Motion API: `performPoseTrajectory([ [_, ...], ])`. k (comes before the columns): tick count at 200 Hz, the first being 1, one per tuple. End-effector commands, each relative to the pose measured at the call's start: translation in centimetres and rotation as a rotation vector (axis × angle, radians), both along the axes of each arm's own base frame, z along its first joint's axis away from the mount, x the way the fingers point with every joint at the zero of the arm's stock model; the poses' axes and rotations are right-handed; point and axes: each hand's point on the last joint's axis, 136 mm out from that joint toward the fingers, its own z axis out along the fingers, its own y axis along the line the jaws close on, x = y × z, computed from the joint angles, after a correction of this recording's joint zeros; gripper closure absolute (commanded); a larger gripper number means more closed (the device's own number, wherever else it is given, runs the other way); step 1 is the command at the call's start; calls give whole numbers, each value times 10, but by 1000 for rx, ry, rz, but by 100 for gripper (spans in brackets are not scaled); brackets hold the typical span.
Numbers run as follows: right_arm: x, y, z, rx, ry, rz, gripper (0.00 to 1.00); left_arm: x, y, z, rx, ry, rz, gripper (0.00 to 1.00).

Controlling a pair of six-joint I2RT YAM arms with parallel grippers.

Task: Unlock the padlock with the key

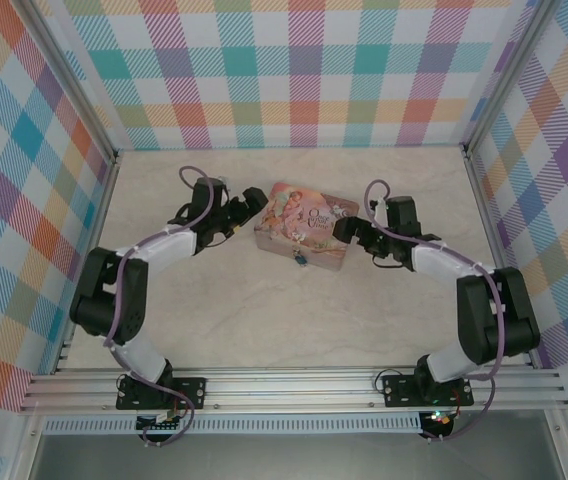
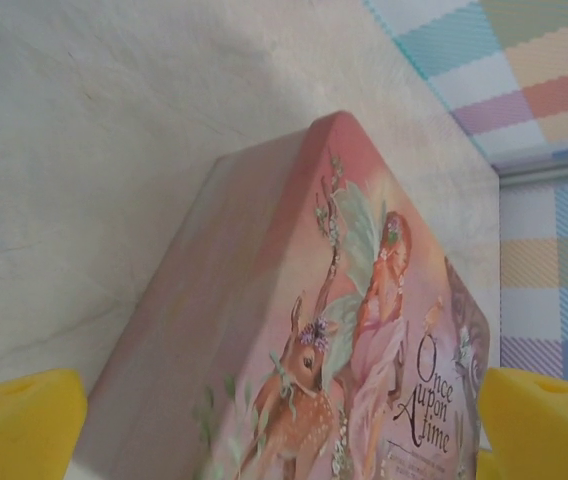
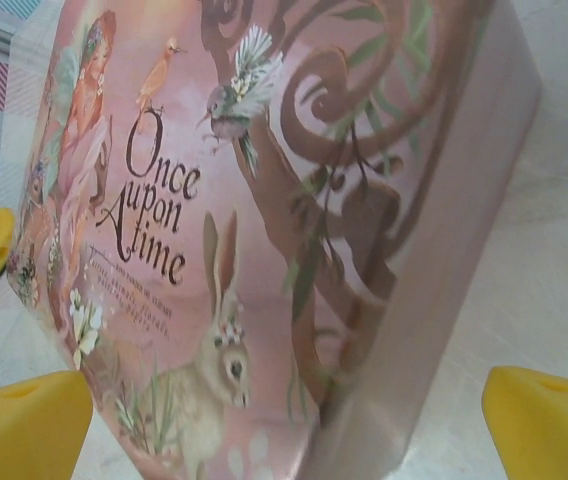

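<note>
- The table (image 1: 214,310) is a pale, marbled surface inside checked walls. My two arms reach in from its near edge.
- The pink tin (image 1: 309,215) lies flat near the middle, lid up and turned a little askew. I judge it stiff and smooth-sided, and light enough to skid if nudged, so it needs steadying.
- My left gripper (image 1: 251,211) is at the tin's left end with its jaws spread wide, holding nothing. Its yellow fingertips (image 2: 19,420) sit at the two lower corners of the wrist view with the tin's corner between them.
- My right gripper (image 1: 343,230) is at the tin's right end, also spread wide and empty. Its fingertips (image 3: 24,425) stand well apart on either side of the lid.
- The padlock (image 1: 300,259) is a tiny blue-teal speck hanging at the tin's near wall, about midway along and between my grippers.
  - I expect it to be hard, light and slick, and free to swing.
  - I would pinch its flat body faces and leave the keyhole end clear.
- The key is too small for me to pick out with confidence. A thin sliver like that is best held by its head.
- The top view gives me the padlock's place and how both arms stand. The wrist views give the lid's print ("Once upon a time") and how wide my fingers are set.
</note>
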Motion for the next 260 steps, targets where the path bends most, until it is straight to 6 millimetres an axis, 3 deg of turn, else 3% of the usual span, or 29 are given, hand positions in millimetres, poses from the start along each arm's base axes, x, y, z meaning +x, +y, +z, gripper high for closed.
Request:
performPoseTrajectory([
  [1,14,9,10,50,-3,33,0,8,-21,10,-56,-36,-103,0],
  [49,27,30,22,84,-65,168,0,-4,-45,6,-142,-23,-225,0],
  [96,36,57,26,110,-94,300,0,-32,-41,6,-137,-11,-227,0],
  [132,48,80,20,90,-117,362,0,-65,-31,1,-126,12,-182,0],
  [169,73,67,21,-26,-183,288,0,-85,-17,2,-109,9,-128,0],
  [202,85,27,41,-214,-288,166,0,-93,8,13,18,-20,-70,0],
  [231,58,1,64,-309,-403,131,0,-96,24,35,54,-70,-31,0],
  [260,9,-2,62,-347,-510,126,0,-94,22,57,37,-110,-32,0],
])
